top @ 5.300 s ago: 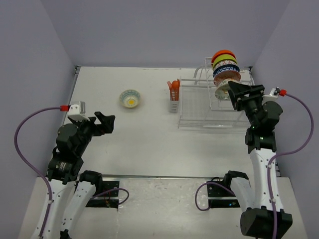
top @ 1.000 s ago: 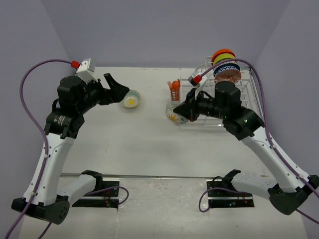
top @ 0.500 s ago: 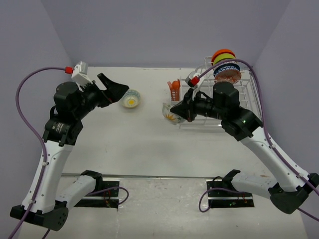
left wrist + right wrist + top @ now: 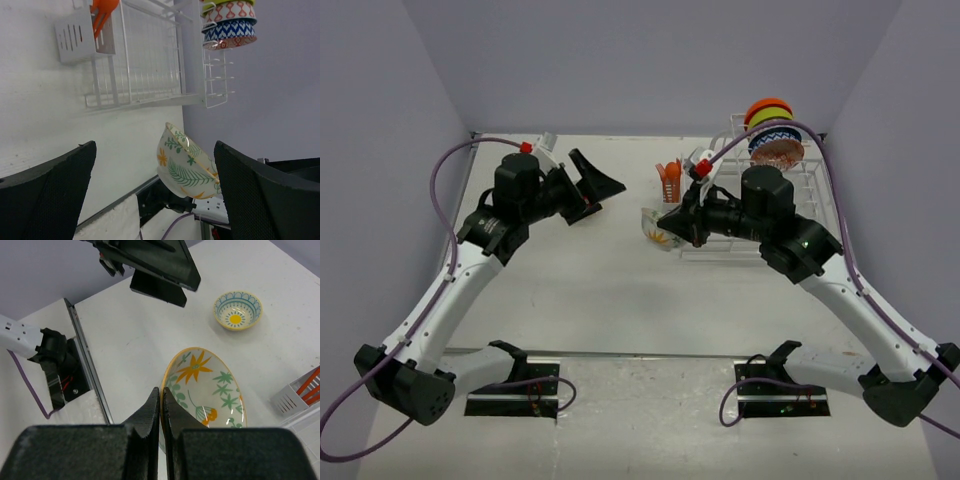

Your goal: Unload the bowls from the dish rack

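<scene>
- Starting on the left: the left gripper hangs over the left-centre part of the table with its jaws spread wide and nothing between them. It's pointed across toward the rack side.
- From the right wrist view, a small bowl with a yellow centre sits upright on the table, just past the left gripper's fingers. The top view hides it behind that gripper.
- Near the middle, the right gripper is pinched tight on the rim of a pale leaf-patterned bowl. The bowl has a yellow rim and an orange flower inside, and it's held tilted up off the table, just left of the rack.
- Next over, a white utensil caddy with orange utensils in it hangs on the rack's left end.
- The dish rack itself sits at the far right of the table; I can't see any bowls in its low tray.
- Four bowls stand on edge in the taller slotted section at the back right: orange, yellow-green, blue zigzag and red-brown patterned.
</scene>
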Action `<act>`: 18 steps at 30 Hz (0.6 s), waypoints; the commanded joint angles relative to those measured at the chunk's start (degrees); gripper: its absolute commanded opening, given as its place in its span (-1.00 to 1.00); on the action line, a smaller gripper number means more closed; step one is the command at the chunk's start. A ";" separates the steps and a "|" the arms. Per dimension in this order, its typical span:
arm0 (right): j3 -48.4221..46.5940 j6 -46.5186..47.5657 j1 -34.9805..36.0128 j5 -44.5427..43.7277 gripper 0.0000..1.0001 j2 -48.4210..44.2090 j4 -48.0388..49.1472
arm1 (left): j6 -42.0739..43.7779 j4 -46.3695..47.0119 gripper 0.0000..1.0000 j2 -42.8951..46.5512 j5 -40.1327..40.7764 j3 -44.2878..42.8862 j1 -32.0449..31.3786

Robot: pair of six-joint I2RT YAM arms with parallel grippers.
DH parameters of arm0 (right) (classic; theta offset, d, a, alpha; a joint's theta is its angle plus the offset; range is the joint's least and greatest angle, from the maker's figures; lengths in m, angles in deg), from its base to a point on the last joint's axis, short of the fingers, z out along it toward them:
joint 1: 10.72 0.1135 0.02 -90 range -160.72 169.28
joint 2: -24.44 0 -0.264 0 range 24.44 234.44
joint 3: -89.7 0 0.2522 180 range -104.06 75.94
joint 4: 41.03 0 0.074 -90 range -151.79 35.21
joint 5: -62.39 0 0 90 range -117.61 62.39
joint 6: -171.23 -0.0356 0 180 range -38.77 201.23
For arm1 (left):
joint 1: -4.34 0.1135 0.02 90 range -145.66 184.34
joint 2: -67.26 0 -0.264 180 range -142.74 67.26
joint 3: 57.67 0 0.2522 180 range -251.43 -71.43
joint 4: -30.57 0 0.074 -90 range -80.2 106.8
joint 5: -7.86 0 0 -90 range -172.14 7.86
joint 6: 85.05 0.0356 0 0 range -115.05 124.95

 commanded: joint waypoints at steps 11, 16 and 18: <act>-0.51 9.50 3.85 -0.87 -1.00 0.83 2.52 | -5.30 -4.36 1.00 -4.68 3.79 -5.50 -5.22; -0.60 10.21 4.46 -0.34 -1.00 1.88 2.08 | -4.77 -6.38 1.00 -6.26 4.85 -5.24 -7.51; -0.69 10.64 4.90 -0.87 -1.00 2.24 1.81 | -5.12 -6.56 0.99 -6.62 4.67 -5.15 -8.56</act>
